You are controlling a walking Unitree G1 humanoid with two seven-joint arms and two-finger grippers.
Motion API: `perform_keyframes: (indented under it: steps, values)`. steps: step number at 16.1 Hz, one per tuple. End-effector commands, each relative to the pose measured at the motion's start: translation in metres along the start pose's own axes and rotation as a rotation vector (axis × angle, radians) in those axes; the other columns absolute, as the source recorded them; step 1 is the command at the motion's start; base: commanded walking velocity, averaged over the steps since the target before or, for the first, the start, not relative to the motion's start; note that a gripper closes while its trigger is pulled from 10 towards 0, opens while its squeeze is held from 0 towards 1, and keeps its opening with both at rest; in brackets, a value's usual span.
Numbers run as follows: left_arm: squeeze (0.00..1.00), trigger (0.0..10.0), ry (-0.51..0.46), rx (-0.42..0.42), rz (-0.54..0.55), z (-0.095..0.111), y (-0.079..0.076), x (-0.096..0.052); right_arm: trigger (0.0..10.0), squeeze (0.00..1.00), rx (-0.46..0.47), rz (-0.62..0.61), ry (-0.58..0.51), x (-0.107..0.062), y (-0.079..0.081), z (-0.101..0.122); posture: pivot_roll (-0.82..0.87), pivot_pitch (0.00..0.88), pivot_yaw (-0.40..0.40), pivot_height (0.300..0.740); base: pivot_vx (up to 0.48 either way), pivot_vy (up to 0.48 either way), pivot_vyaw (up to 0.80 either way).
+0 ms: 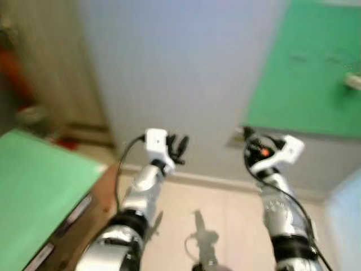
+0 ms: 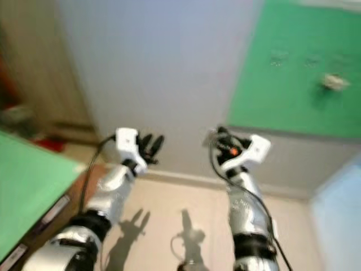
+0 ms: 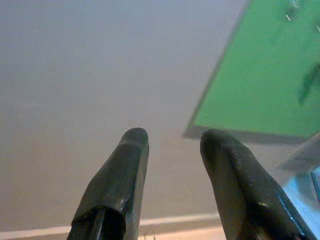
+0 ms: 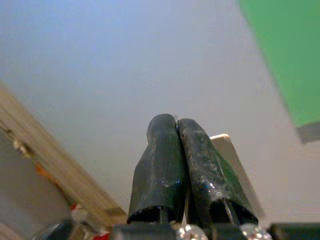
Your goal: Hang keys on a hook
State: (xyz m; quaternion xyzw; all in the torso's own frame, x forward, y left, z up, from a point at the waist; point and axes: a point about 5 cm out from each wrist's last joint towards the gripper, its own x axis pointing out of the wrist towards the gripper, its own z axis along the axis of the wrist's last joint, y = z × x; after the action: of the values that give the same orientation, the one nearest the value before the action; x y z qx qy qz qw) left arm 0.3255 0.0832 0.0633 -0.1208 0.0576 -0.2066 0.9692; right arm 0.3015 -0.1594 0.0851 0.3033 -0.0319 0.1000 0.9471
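Observation:
Both arms are raised toward a pale grey wall; the head views are blurred. My left gripper is open, its two fingers apart with nothing between them. My right gripper is shut, its fingers pressed together, and I can make out no keys in it. A green board hangs on the wall up and to the right of the right gripper. A small pale thing sticks out of the board, too blurred to say whether it is a hook or keys.
A green-topped surface with a wooden edge stands at my lower left. A small flat plate sits at the right gripper's fingers. A pale baseboard meets the beige floor below the arms. A pale blue surface lies at the far right.

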Motion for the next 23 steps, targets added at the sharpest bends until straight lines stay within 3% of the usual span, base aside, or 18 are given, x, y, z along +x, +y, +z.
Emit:
perform_keyframes:
  steps: [1, 3, 6, 9, 11, 12, 15, 20, 23]
  values:
    - [0.00, 10.0, 0.040, 0.058, -0.016, -0.011, -0.007, -0.003, 10.0, 0.00, -0.034, -0.009, 0.018, -0.003, -0.006, 0.001, -0.12, 0.000, 0.013, 0.740, 0.000, 0.000, -0.80]
    - [0.00, 10.0, 0.088, 0.078, -0.018, -0.033, -0.011, -0.019, 10.0, 0.00, -0.128, -0.029, 0.062, -0.017, -0.015, -0.006, -0.14, 0.000, 0.022, 0.740, 0.000, 0.000, -0.27]
    - [0.00, 10.0, 0.087, 0.081, -0.002, -0.044, -0.014, -0.034, 10.0, 0.00, -0.275, -0.048, 0.080, -0.034, -0.023, 0.000, -0.17, 0.000, 0.018, 0.740, 0.000, 0.000, 0.00]
    - [0.00, 10.0, 0.041, 0.111, 0.008, -0.035, -0.018, -0.031, 10.0, 0.00, -0.369, 0.007, 0.130, -0.038, -0.021, 0.000, -0.17, 0.000, 0.004, 0.740, 0.000, 0.000, 0.00]
    - [0.00, 10.0, 0.022, 0.113, 0.026, -0.030, -0.016, -0.030, 10.0, 0.00, -0.378, 0.003, 0.126, -0.039, -0.019, 0.000, -0.17, 0.000, 0.003, 0.740, 0.000, 0.000, 0.00]
    - [0.00, 10.0, 0.002, 0.049, 0.059, -0.026, -0.013, -0.030, 10.0, 0.00, -0.385, -0.007, 0.124, -0.039, -0.018, 0.000, -0.17, 0.000, 0.006, 0.740, 0.000, 0.000, 0.00]
    - [0.00, 10.0, -0.012, 0.018, 0.049, -0.021, -0.014, -0.028, 10.0, 0.00, -0.384, -0.031, 0.106, -0.039, -0.021, 0.005, -0.17, 0.000, 0.011, 0.740, 0.000, -0.320, 0.00]
    - [0.00, 10.0, -0.015, 0.002, 0.020, -0.016, -0.020, -0.023, 10.0, 0.00, -0.385, -0.015, 0.103, -0.033, -0.014, 0.003, -0.18, 0.000, 0.020, 0.740, 0.000, 0.000, 0.00]
    - [0.00, 10.0, -0.017, 0.002, 0.009, -0.012, -0.020, -0.019, 10.0, 0.00, -0.382, -0.032, 0.102, -0.032, -0.018, 0.004, -0.19, 0.000, 0.018, 0.740, 0.000, -0.480, 0.00]
